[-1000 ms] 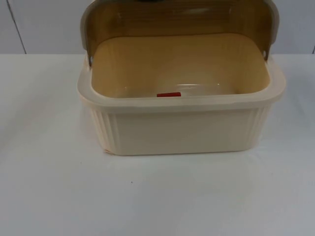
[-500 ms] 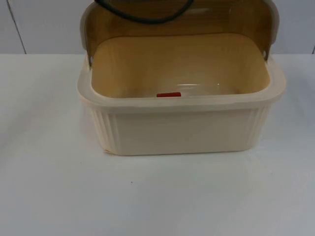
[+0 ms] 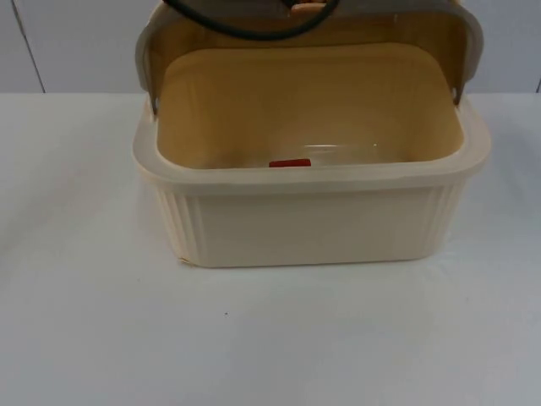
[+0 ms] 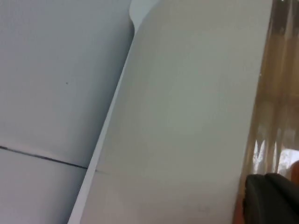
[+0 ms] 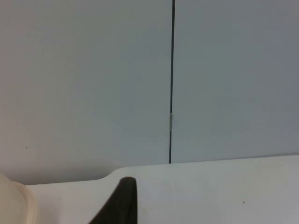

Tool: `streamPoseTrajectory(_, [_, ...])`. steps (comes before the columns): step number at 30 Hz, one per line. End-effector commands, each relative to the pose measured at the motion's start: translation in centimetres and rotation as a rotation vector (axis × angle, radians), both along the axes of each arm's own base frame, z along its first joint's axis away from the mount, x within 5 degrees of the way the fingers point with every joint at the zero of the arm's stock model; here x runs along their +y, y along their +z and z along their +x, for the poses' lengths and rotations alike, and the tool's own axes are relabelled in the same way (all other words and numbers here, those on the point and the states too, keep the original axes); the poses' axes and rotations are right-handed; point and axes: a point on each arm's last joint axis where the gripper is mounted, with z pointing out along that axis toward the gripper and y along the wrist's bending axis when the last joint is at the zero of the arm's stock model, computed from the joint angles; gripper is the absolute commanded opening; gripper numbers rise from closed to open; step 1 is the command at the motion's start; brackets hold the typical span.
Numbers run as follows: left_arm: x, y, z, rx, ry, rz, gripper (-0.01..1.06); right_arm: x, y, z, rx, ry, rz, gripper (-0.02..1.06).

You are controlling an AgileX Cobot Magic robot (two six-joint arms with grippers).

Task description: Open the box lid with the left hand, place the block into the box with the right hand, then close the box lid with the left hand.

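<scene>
The cream box stands in the middle of the table in the top view, its smoky-brown lid raised at the back and tipped a little forward over the opening. A small red block lies on the box floor near the front wall. My left gripper is at the lid's upper edge, where an orange part of it shows. In the left wrist view the gripper sits right against the brown lid. My right gripper waits high over the table beside a corner of the box.
The white table stretches wide in front of the box and on both sides. The grey partition wall rises just behind the box. A dark vertical seam runs down the wall in the right wrist view.
The lid has swung forward from fully open, so its brown band looks narrower. The left gripper's orange part has appeared at the lid's upper edge. The block and box have not moved.
</scene>
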Motion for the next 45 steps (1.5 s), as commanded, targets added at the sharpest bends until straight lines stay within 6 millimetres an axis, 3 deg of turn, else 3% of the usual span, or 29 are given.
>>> streamPoseTrajectory(1, [0.0, -1.2, -0.8, 0.036, 0.002, 0.040, 0.00, 0.1, 0.1, -0.1, -0.004, 0.007, -0.008, 1.01])
streamPoseTrajectory(23, [-1.7, -7.3, -5.9, 0.033, 0.071, 0.082, 0.00, 0.2, 0.1, -0.1, -0.005, 0.006, -0.002, 1.01])
streamPoseTrajectory(45, [-2.1, -6.9, -7.6, 0.128, 0.044, 0.098, 0.00, 0.2, 0.1, -0.1, -0.009, 0.006, -0.002, 1.01])
